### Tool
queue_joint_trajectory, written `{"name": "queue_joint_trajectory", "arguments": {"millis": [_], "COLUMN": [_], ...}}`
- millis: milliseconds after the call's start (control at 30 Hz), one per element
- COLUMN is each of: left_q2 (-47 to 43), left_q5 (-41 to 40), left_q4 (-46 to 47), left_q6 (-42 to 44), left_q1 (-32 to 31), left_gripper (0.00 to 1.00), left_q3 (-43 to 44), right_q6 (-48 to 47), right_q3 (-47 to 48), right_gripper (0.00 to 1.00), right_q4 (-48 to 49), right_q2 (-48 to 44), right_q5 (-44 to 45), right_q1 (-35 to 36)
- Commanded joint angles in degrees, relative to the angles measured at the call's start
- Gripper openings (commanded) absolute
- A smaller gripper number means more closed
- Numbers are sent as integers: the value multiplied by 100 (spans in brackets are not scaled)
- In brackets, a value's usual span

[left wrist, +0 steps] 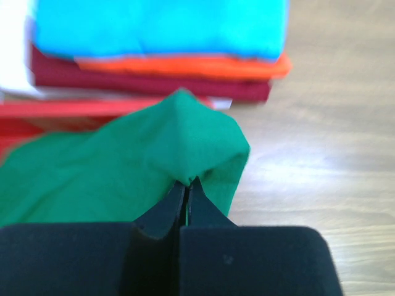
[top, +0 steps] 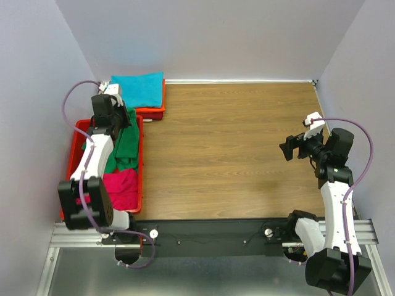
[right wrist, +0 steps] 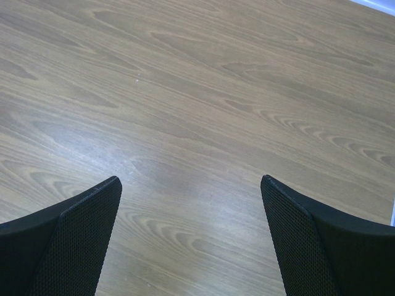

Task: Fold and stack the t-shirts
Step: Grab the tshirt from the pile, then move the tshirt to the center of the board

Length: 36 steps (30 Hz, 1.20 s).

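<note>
The green t-shirt (top: 126,140) lies crumpled in the red tray (top: 141,161). My left gripper (left wrist: 187,180) is shut on a raised fold of this green t-shirt (left wrist: 123,160), at the shirt's far end (top: 121,115). A magenta t-shirt (top: 121,188) lies in the tray's near half. Beyond the tray stands a folded stack: the teal t-shirt (left wrist: 160,28) on top, an orange one (left wrist: 185,65) under it, a dark red one (left wrist: 148,83) at the bottom. My right gripper (right wrist: 190,179) hangs open over bare table at the right (top: 287,148), nothing between its fingers.
The wooden table (top: 234,154) stretches between the tray and the right arm. Grey walls close in the left, back and right sides. The folded stack (top: 141,92) sits in the back left corner, close to the tray's far end.
</note>
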Motion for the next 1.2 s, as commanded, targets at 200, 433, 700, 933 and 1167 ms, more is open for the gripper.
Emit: {"name": "queue_joint_trajectory", "arguments": {"millis": [200,433,700,933,1167], "left_q2": [-1699,-1832,-1700,-1025,-496], "left_q5": [84,507,411,235,323], "left_q4": [91,108,143,283,907], "left_q6": [-122,-236,10,159,-25], "left_q1": [-528,-1442,-3425,-4992,-5451], "left_gripper": [0,0,0,0,0], "left_q3": [1033,1947,2818,3249,2759], "right_q6": [-45,-72,-89,-107,-107], "right_q3": [-92,-100,-100,-100,-92], "right_gripper": [100,100,100,100,100], "right_q4": [-139,-148,-139,-130,-130], "right_q2": [-38,-20,-3,33,50], "right_q5": [-162,-153,-136,-57,40], "right_q1": [-9,-9,-9,-9,-9]}}
